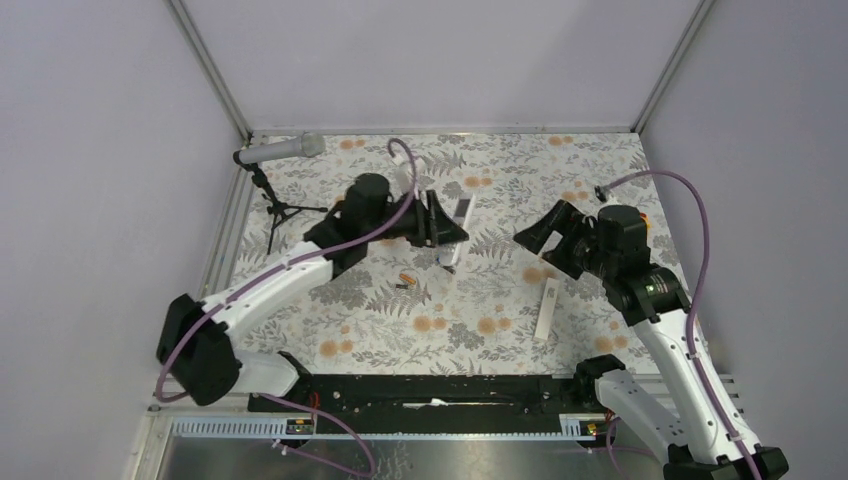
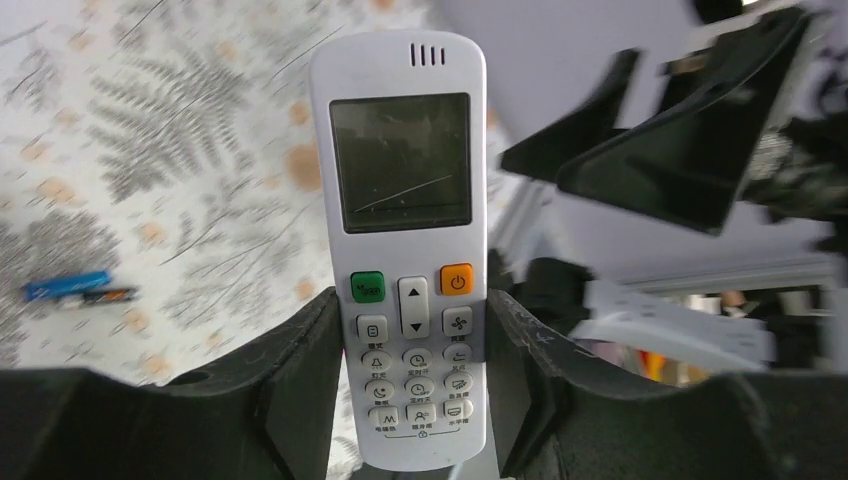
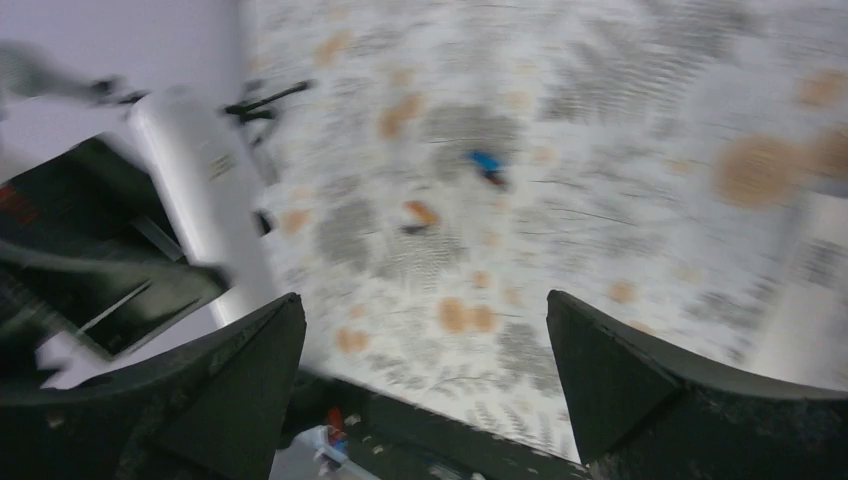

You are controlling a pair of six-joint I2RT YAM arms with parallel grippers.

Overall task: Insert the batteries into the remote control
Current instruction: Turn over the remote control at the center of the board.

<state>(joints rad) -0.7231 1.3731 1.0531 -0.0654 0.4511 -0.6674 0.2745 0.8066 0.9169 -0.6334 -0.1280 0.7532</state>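
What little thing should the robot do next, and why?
Probably the right gripper, open and empty, should move to the remote in the left gripper and take hold of it. The left gripper holds the remote control, and the blue battery lies loose on the cloth.

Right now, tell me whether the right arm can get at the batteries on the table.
Probably yes. The right gripper is open and empty, and the batteries lie loose on the cloth, uncovered. The left gripper holds the remote nearby, which could crowd the approach.
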